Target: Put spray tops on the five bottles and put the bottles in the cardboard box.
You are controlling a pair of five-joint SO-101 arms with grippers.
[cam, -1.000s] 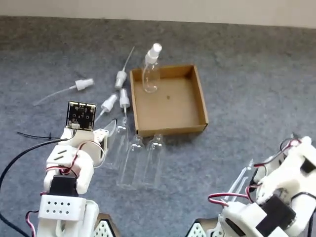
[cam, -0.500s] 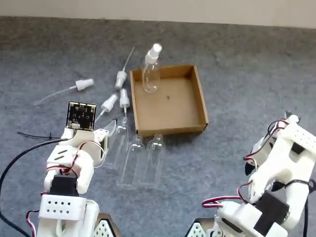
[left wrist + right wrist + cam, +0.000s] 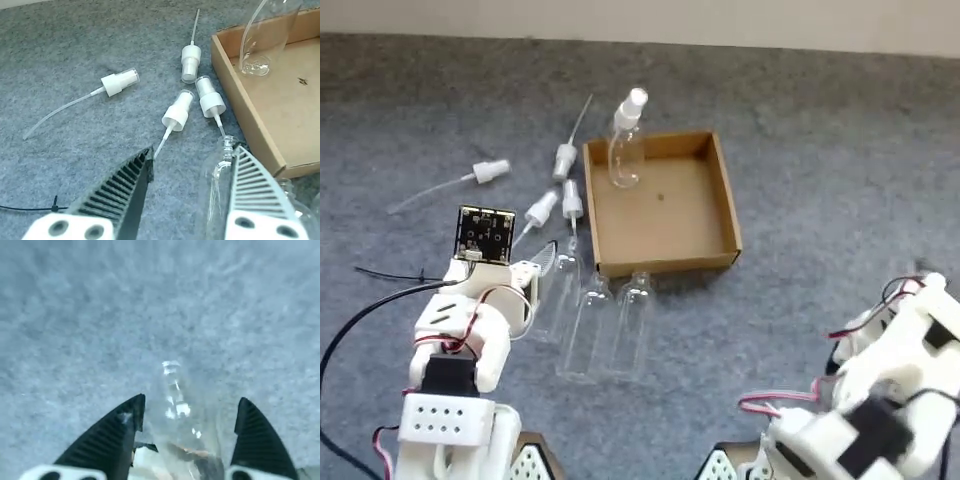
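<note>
One bottle [image 3: 624, 152] stands on its base in the far left corner of the cardboard box [image 3: 715, 215]. It is clear, with a white spray top fitted and pointing up.

Three more bottles lie uncapped on the grey bench [image 3: 820, 150], side by side at the box's near left corner. Their long axes run from the arms toward the box, with the necks at the box end. The left one [image 3: 556, 290] has its neck between the left gripper's [image 3: 194, 151] jaws, which are spread wide, and it lies close against one of them. The middle one [image 3: 586, 325] and the right one [image 3: 631, 322] end just beside the box's near wall.

A fifth, the clear bottle [image 3: 175, 407], lies between the right gripper's [image 3: 192, 400] open jaws on the bench; it is blurred, with its long axis running out past the jaw tips.

Four white spray tops lie loose to the left of the box:
- Two [image 3: 540, 208] [image 3: 572, 200] lie close together by its left wall.
- One [image 3: 565, 158] lies near the far corner, its thin tube pointing away.
- One [image 3: 490, 170] lies well apart, its tube trailing left.

A broad stretch of bench separates the box's right wall from the right arm [image 3: 890, 400]. A black cable [image 3: 390, 275] lies beside the left arm.
</note>
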